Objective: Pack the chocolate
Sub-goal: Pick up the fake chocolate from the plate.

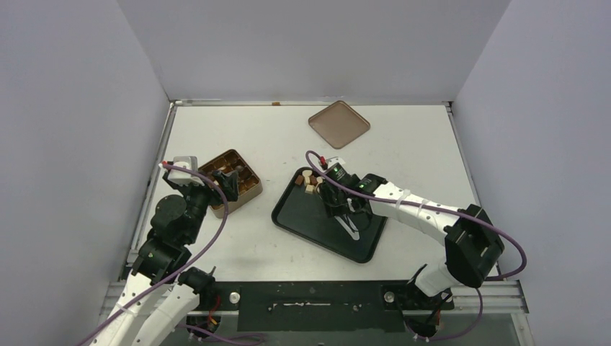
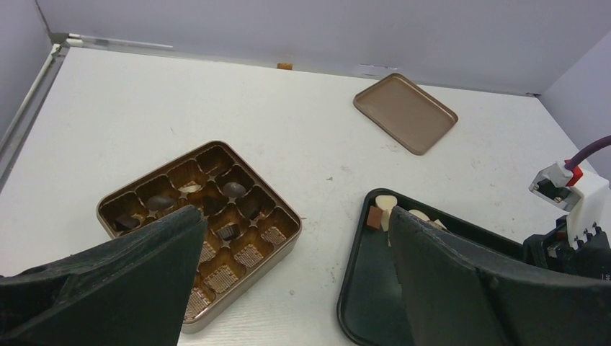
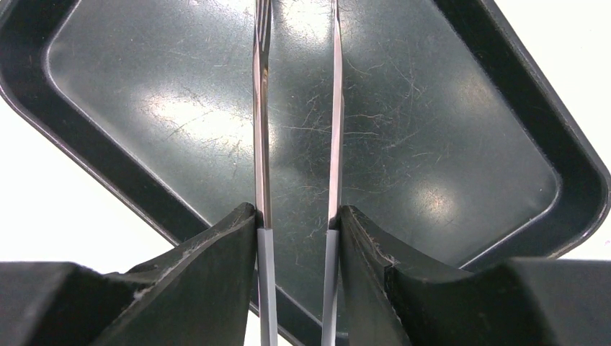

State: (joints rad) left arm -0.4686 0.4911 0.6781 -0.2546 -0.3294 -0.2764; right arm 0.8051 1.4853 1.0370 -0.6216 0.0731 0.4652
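Several chocolate pieces, brown and cream-white, lie bunched in the far corner of the black tray; they also show in the left wrist view. A few dark pieces sit in cells of the gold-brown tin. My right gripper hangs over the tray, shut on metal tweezers whose two blades run out past the top of the right wrist view, so their tips are hidden. My left gripper stands wide open by the tin's near side, with nothing between its fingers.
The flat brown lid lies at the back of the table, right of centre, also in the left wrist view. Grey walls close in the table on three sides. A small brown scrap sits at the back edge.
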